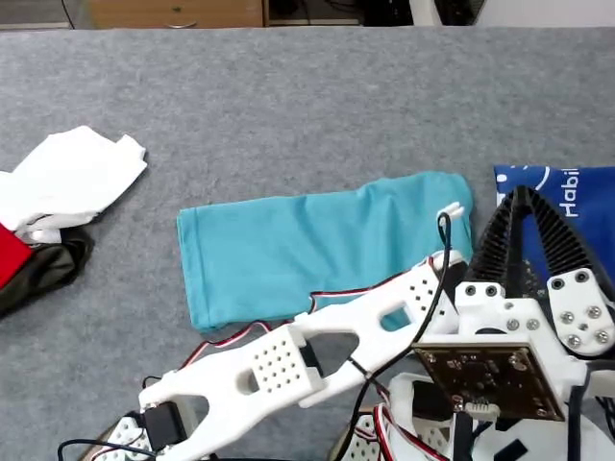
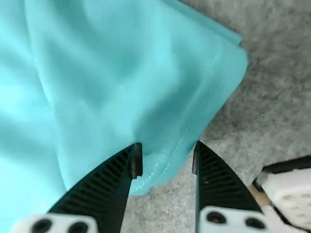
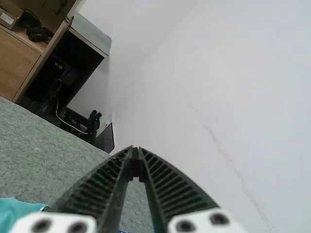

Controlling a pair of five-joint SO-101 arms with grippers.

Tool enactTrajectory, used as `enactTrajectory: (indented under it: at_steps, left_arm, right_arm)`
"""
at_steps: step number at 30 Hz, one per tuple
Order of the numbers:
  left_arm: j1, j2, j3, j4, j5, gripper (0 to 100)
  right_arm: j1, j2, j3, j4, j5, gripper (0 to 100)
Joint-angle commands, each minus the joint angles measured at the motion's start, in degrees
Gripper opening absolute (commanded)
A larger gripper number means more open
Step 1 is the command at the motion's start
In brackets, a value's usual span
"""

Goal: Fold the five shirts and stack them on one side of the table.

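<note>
Shirt, teal, folded to a long strip, lies in the middle of the surface in the high view, a blue one beside its end. Left wrist view: my left jaws stand narrowly apart astride its hemmed corner; cloth this light and limp wants every layer pinched together there. Right wrist view: my right jaws are closed on nothing, tilted toward the wall.

Bright, even light falls softly over the grey surface, casting only faint shadows; the deepest lie under the left arm at 6 o'clock. Soft shading fills the folds of the teal shirt, darkest beside the left pincer. The white wall glares pale, nearly featureless.
</note>
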Motion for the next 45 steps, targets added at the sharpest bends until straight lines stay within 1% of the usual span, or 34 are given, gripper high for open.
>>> enactTrajectory:
  at_steps: [1,9,14,18,26,32,35,37,45]
  left_arm:
    - [-0.79,0.31,-0.7,-2.02,-0.44,18]
    - [-1.41,4.79,-1.76,-2.55,-0.26,18]
    - [-1.41,5.14,-5.8,-2.81,-0.44,6]
    - [-1.41,4.97,-9.05,-2.64,-0.44,2]
    - [-1.49,4.53,-14.95,-1.41,-0.44,2]
    - [-6.07,5.05,-18.29,-1.32,-0.62,2]
    - [-8.44,5.05,-18.2,-2.02,-3.16,2]
    - [-9.67,5.05,-18.55,-2.29,-3.6,2]
    - [-10.11,4.53,-18.55,-1.93,-3.43,2]
  right_arm:
    - [1.1,0.04,1.36,-1.49,0.0,0.2]
    - [1.19,-0.04,1.89,-1.49,0.0,0.2]
    - [1.19,-0.04,1.71,-1.49,0.35,0.2]
    - [1.19,-0.04,1.71,-1.49,0.26,0.2]
    - [1.19,-0.04,1.71,-1.49,0.18,0.2]
    - [1.19,-0.13,1.71,-1.49,0.09,0.2]
    - [1.19,-0.13,1.71,-1.41,0.09,0.2]
    - [1.19,-0.13,1.89,-1.32,0.09,0.2]
    - [1.01,-0.04,1.98,-1.58,0.09,0.2]
